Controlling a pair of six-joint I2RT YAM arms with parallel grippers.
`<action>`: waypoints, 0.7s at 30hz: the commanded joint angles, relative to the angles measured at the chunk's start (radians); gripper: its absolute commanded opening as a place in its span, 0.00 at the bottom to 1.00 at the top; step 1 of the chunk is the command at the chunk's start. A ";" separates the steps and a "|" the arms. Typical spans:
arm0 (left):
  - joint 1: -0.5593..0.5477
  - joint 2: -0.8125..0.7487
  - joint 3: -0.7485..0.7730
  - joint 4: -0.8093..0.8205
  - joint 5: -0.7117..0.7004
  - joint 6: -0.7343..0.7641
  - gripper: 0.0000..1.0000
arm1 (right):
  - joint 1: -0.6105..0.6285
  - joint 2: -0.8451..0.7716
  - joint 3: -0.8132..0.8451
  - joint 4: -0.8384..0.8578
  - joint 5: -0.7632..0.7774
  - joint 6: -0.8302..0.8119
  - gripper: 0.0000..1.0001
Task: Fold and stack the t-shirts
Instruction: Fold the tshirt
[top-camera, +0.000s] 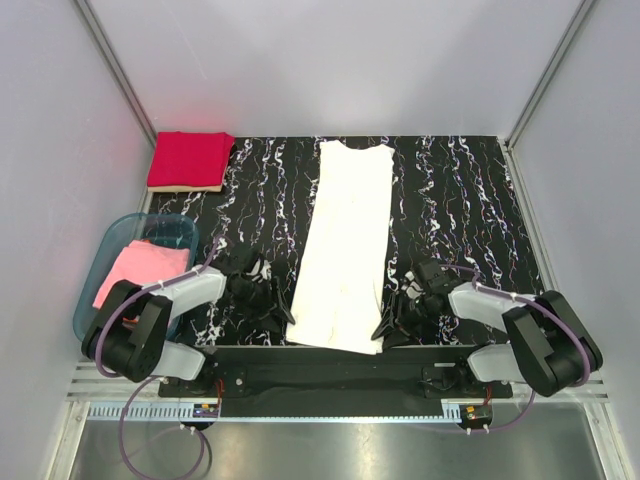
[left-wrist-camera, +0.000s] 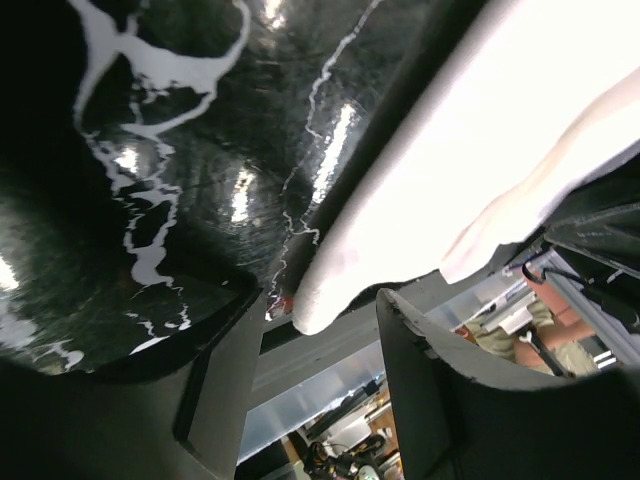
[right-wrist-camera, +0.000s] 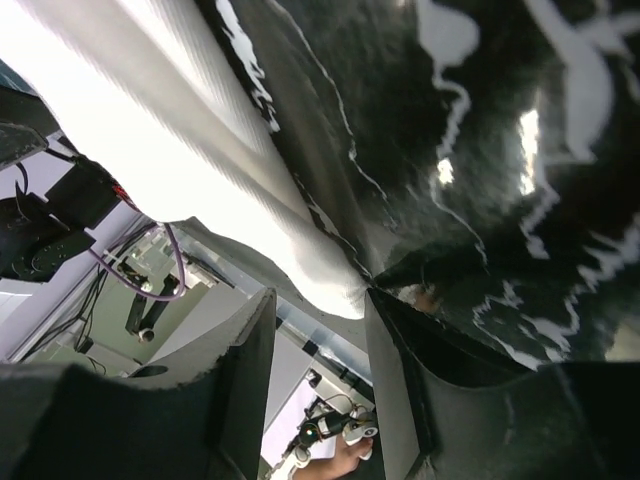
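A white t-shirt, folded lengthwise into a long strip, lies down the middle of the black marbled table. My left gripper is open at the strip's near left corner, which shows in the left wrist view just ahead of the jaws. My right gripper is open at the near right corner, which shows in the right wrist view between the fingertips. A folded red shirt lies at the far left corner. A pink shirt lies in a blue bin.
The blue bin stands at the table's left edge beside my left arm. A metal rail runs along the near edge under the shirt's hem. Grey enclosure walls stand on the left, right and far sides.
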 joint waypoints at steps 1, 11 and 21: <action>0.001 0.017 -0.054 0.061 -0.030 0.064 0.57 | 0.008 -0.063 0.005 -0.095 0.081 0.015 0.48; -0.001 0.031 -0.067 0.063 -0.015 0.055 0.49 | 0.012 -0.042 -0.004 -0.100 0.078 0.009 0.49; -0.002 0.058 -0.077 0.084 0.010 0.048 0.43 | 0.026 0.072 -0.002 0.068 0.029 0.029 0.48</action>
